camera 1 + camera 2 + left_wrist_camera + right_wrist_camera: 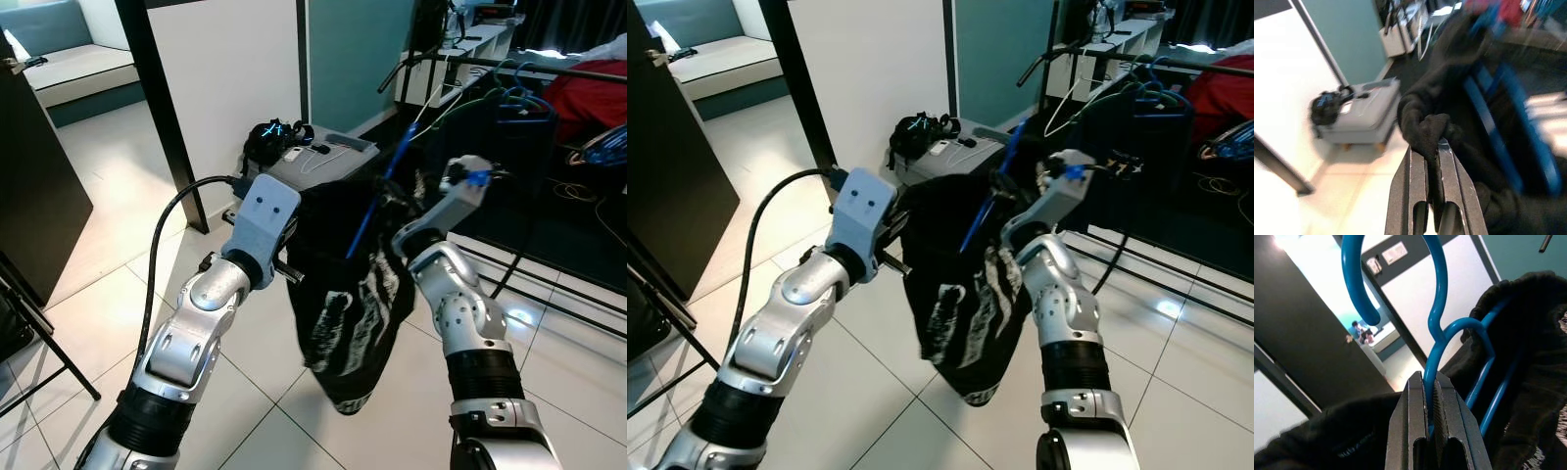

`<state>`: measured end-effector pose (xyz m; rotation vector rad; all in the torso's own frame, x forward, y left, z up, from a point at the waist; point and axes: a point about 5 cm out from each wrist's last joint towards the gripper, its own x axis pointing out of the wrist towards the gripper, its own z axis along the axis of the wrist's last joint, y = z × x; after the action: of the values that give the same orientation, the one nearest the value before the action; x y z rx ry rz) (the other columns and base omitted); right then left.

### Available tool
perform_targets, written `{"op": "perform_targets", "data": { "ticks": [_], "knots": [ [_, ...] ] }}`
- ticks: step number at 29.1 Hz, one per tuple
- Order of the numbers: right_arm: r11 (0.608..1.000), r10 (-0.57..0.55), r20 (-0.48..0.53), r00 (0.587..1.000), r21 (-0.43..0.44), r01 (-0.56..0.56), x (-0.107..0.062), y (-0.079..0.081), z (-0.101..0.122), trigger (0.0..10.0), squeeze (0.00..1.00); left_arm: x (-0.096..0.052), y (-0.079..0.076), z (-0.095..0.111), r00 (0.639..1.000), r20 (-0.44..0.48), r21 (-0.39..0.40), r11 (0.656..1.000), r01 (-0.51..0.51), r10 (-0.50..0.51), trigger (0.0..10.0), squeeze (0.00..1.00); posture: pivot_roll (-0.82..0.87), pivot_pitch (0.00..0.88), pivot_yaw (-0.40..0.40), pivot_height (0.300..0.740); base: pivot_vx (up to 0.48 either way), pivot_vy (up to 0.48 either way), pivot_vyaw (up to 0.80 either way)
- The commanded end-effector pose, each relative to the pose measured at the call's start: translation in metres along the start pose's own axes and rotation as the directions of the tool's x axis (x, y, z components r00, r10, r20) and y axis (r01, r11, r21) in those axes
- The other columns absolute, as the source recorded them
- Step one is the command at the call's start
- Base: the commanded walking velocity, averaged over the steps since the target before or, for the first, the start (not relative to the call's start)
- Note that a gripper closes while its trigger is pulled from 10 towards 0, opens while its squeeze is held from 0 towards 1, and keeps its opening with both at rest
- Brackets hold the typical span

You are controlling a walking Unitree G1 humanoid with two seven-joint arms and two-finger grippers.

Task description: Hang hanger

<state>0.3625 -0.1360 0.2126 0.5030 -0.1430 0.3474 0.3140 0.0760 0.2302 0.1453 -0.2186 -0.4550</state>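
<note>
the right gripper [1431, 404] has its jaws clamped narrow on the blue hanger [1437, 340] just below the hook, which the right wrist view shows curling away from the fingers. the left gripper [1432, 161] pinches a fold of the black garment [1449, 112], seen close in the left wrist view. in the head views the hanger's long axis slants up toward the clothes rail [529, 67], the garment hanging from it in front of the grey suitcase [323, 162].

Hanger [1436, 352] glossy blue plastic; garment [348, 313] matt black cloth, possibly knit; floor tiles [88, 294] glossy.
</note>
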Motion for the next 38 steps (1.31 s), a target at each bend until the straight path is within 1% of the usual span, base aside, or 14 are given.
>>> {"op": "perform_targets", "data": {
  "ticks": [1, 2, 3, 5, 6, 8, 9, 11, 15, 18, 20, 21, 25, 38],
  "knots": [
    [0.997, 0.062, -0.01, 0.998, -0.033, -0.063, 0.002, 0.013, -0.001, 10.0, 0.0, 0.002, 0.0, 0.013, 0.999, 0.043, -0.064, 0.998, -0.004, 0.007, 10.0, 0.0, -0.03, 0.0, 0.033, 0.74, 0.0, 0.0, 0.0],
    [0.997, 0.062, -0.01, 0.998, -0.033, -0.063, 0.002, 0.013, -0.001, 10.0, 0.0, 0.002, 0.0, 0.013, 0.999, 0.043, -0.064, 0.998, -0.004, 0.007, 10.0, 0.0, -0.03, 0.0, 0.033, 0.74, 0.0, 0.0, 0.0],
    [0.996, 0.083, -0.02, 0.996, -0.045, -0.083, 0.003, 0.017, -0.003, 10.0, 0.0, 0.006, -0.007, 0.021, 0.998, 0.07, -0.162, 0.987, 0.016, -0.005, 10.0, 0.0, -0.02, 0.0, 0.03, 0.74, 0.0, 0.0, 0.0],
    [0.996, 0.083, -0.02, 0.996, -0.045, -0.083, 0.003, 0.017, -0.003, 10.0, 0.0, 0.006, -0.007, 0.021, 0.998, 0.07, -0.162, 0.987, 0.016, -0.005, 10.0, 0.0, -0.02, 0.0, 0.03, 0.74, 0.0, 0.0, 0.0],
    [0.993, 0.106, -0.031, 0.994, -0.057, -0.107, 0.003, 0.022, -0.006, 10.0, 0.0, 0.01, -0.013, 0.03, 0.995, 0.101, -0.273, 0.961, 0.032, -0.005, 10.0, 0.0, -0.02, 0.0, 0.031, 0.74, 0.0, 0.0, 0.0],
    [0.993, 0.106, -0.031, 0.994, -0.057, -0.107, 0.003, 0.022, -0.006, 10.0, 0.0, 0.01, -0.013, 0.03, 0.995, 0.101, -0.273, 0.961, 0.032, -0.005, 10.0, 0.0, -0.02, 0.0, 0.031, 0.74, 0.0, 0.0, 0.0],
    [0.99, 0.13, -0.034, 0.991, -0.058, -0.132, 0.003, 0.027, -0.008, 10.0, 0.0, 0.013, -0.016, 0.035, 0.993, 0.119, -0.353, 0.935, 0.04, 0.002, 10.0, 0.0, -0.02, 0.0, 0.031, 0.74, 0.0, 0.0, 0.0],
    [0.987, 0.148, -0.035, 0.988, -0.056, -0.149, 0.003, 0.03, -0.009, 10.0, 0.0, 0.015, -0.015, 0.037, 0.993, 0.117, -0.384, 0.923, 0.031, 0.015, 10.0, 0.0, -0.03, 0.0, 0.036, 0.74, 0.0, 0.0, 0.0],
    [0.982, 0.179, -0.037, 0.983, -0.053, -0.181, 0.001, 0.035, -0.009, 10.0, 0.0, 0.014, -0.003, 0.029, 0.994, 0.077, -0.374, 0.927, -0.038, 0.072, 10.0, 0.0, -0.03, 0.0, 0.04, 0.74, 0.0, 0.0, 0.0],
    [0.974, 0.217, -0.048, 0.975, -0.051, -0.22, -0.003, 0.037, -0.009, 10.0, 0.0, 0.009, 0.02, 0.022, 0.985, 0.045, -0.355, 0.924, -0.142, 0.168, 10.0, 0.0, -0.03, 0.0, 0.039, 0.74, 0.0, 0.0, 0.0],
    [0.974, 0.217, -0.048, 0.975, -0.051, -0.22, -0.003, 0.037, -0.009, 10.0, 0.0, 0.009, 0.02, 0.022, 0.985, 0.045, -0.355, 0.924, -0.142, 0.168, 10.0, 0.0, -0.03, 0.0, 0.039, 0.74, 0.0, 0.0, 0.0],
    [0.966, 0.25, -0.062, 0.966, -0.052, -0.254, -0.006, 0.04, -0.011, 10.0, 0.0, 0.007, 0.032, 0.022, 0.975, 0.037, -0.361, 0.913, -0.191, 0.219, 10.0, 0.0, -0.03, 0.0, 0.038, 0.74, 0.0, 0.0, 0.0],
    [0.94, 0.335, -0.094, 0.937, -0.04, -0.34, -0.012, 0.05, -0.017, 10.0, 0.0, 0.005, 0.046, 0.025, 0.96, 0.035, -0.375, 0.894, -0.244, 0.276, 10.0, 0.0, -0.03, 0.0, 0.037, 0.74, 0.0, 0.0, 0.0],
    [0.873, 0.471, -0.199, 0.86, -0.035, -0.486, -0.027, 0.069, -0.037, 10.0, 0.0, 0.009, 0.037, 0.029, 0.961, 0.027, -0.441, 0.866, -0.235, 0.275, 10.0, 0.0, -0.03, 0.0, 0.038, 0.74, 0.0, 0.0, 0.0]
  ]
}}
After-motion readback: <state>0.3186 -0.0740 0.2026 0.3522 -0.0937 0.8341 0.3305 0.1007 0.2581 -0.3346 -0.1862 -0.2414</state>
